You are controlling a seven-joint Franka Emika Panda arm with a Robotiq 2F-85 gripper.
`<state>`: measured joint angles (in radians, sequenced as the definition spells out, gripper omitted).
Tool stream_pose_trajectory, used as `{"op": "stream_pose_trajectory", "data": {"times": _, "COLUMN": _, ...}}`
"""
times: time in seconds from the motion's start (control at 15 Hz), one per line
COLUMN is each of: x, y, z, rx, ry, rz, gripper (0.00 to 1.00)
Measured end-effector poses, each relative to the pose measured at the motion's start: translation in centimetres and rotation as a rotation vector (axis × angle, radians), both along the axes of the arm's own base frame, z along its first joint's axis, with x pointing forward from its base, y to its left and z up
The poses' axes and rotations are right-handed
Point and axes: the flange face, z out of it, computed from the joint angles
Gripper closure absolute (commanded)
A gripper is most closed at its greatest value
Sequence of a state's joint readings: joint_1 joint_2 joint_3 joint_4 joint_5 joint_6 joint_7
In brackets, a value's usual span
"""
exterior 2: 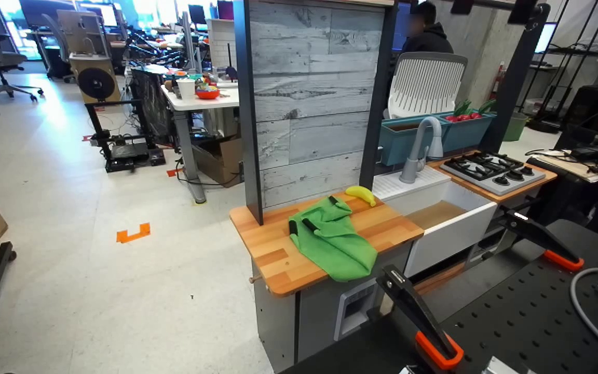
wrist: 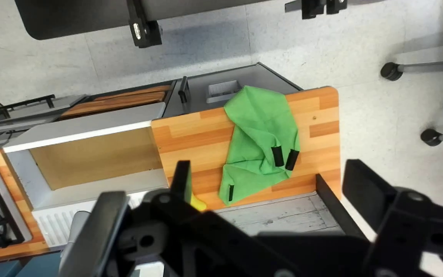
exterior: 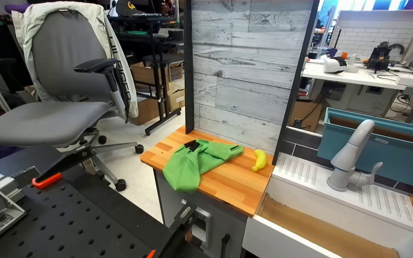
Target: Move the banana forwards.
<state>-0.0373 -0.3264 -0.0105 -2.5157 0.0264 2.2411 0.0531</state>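
Observation:
The yellow banana (exterior: 259, 160) lies on the wooden countertop (exterior: 235, 182), near the panel at the back and the sink-side edge. It shows in both exterior views (exterior 2: 361, 195). In the wrist view only one end of the banana (wrist: 197, 203) shows; a gripper finger hides the rest. My gripper (wrist: 268, 164) is open and empty, its two fingers wide apart high above the countertop. The gripper is out of view in exterior view 1 but shows at the top edge of exterior view 2.
A crumpled green cloth (exterior: 195, 165) with black tabs lies beside the banana and hangs over the front edge. A grey plank panel (exterior: 242, 71) rises behind. The white sink (exterior: 299, 200) and grey faucet (exterior: 350, 157) stand beside the countertop. A stove (exterior 2: 493, 171) is beyond.

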Motion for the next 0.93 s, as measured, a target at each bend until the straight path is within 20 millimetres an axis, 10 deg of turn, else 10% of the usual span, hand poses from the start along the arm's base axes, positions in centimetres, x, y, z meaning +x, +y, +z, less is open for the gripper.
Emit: {"op": "stream_pose_trajectory", "data": {"times": 0.93, "x": 16.0, "y": -7.4, "z": -17.5, "rx": 0.025, "ry": 0.032, "rz": -0.180, "gripper": 0.00}}
